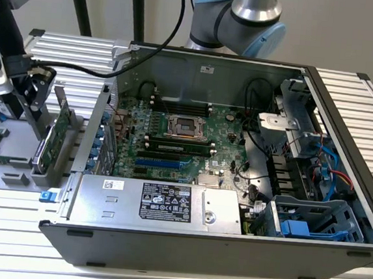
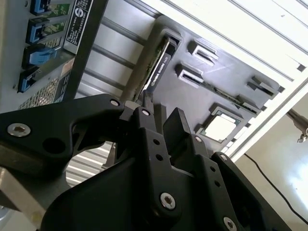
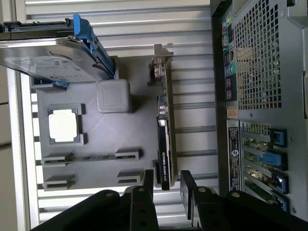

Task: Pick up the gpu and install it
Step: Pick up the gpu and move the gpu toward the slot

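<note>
The gpu (image 3: 164,134) stands on its long edge in a slot of the grey holder tray (image 3: 106,139), its silver bracket at the end away from me. In the exterior view the gpu (image 1: 58,131) stands at the exterior view's left, just outside the open computer case (image 1: 344,127). My gripper (image 3: 167,182) is open, one finger on each side of the card's near end, with small gaps showing. The second wrist view has the black fingers (image 2: 147,103) just short of the gpu (image 2: 159,67). In the exterior view my gripper (image 1: 37,87) hangs over the card's far end.
A silver hard drive with blue rails (image 3: 53,57), a grey block (image 3: 113,95) and a processor chip (image 3: 63,124) share the tray. The case's rear wall (image 3: 260,96) runs close alongside the card. Inside the case lie the motherboard (image 1: 180,139) and the power supply (image 1: 161,202).
</note>
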